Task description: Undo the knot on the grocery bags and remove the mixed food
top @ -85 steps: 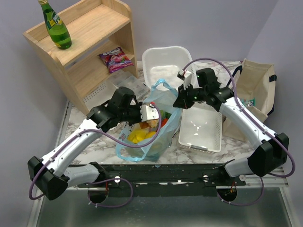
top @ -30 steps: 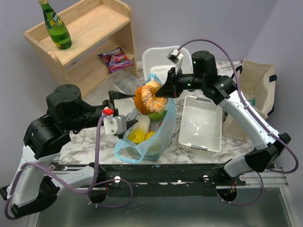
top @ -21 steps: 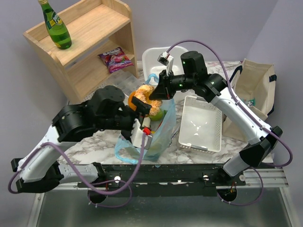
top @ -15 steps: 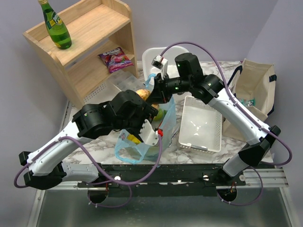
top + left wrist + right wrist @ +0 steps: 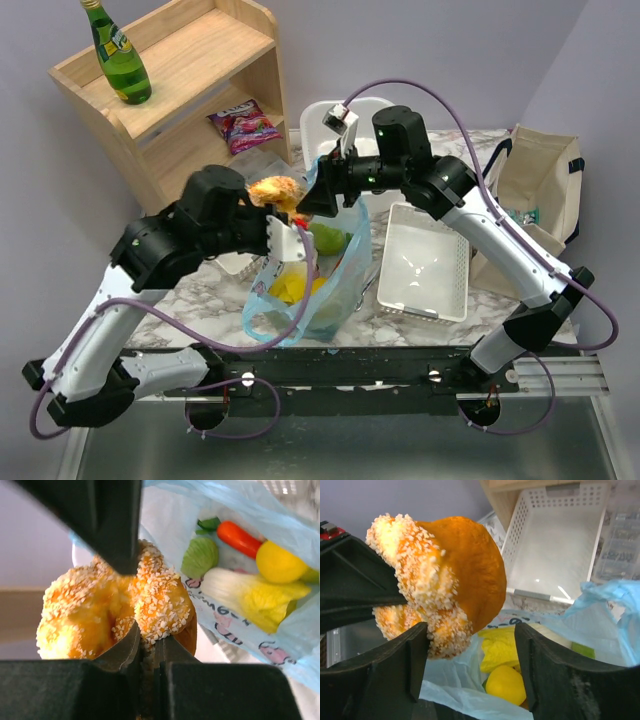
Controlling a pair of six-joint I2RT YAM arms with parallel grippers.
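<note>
One piece of food is out of the bag (image 5: 335, 290) and in the air: the bread (image 5: 272, 186), a golden bun crusted with pale crumbs. The left gripper (image 5: 132, 600) is closed on it, both fingertips nearly shut together, pinching it by its near edge. The bun hangs above the bag's far-left edge, clear of the table (image 5: 195, 300).

The right gripper (image 5: 470, 635) faces the bun from the other side with its jaws spread wide. In its own camera the bun sits high and toward its left finger, the right finger well clear, so we judge that it has hold of nothing.

The bag lies slumped on the table with its mouth gaping and no tie across it that we can see. Inside are a carrot (image 5: 240, 537), a green cabbage (image 5: 200, 555), a pale leafy cabbage (image 5: 255, 595) and a yellow fruit (image 5: 280, 562).

What the next move turns on, as we read it: the bun sits between the two grippers, left of the bag, while one white basket (image 5: 425, 270) stands just right of the bag, on the right arm's side. A handover would need the right jaws to centre on the bun's free end before closing. Otherwise the left arm can set it in the white basket left of the bag.
</note>
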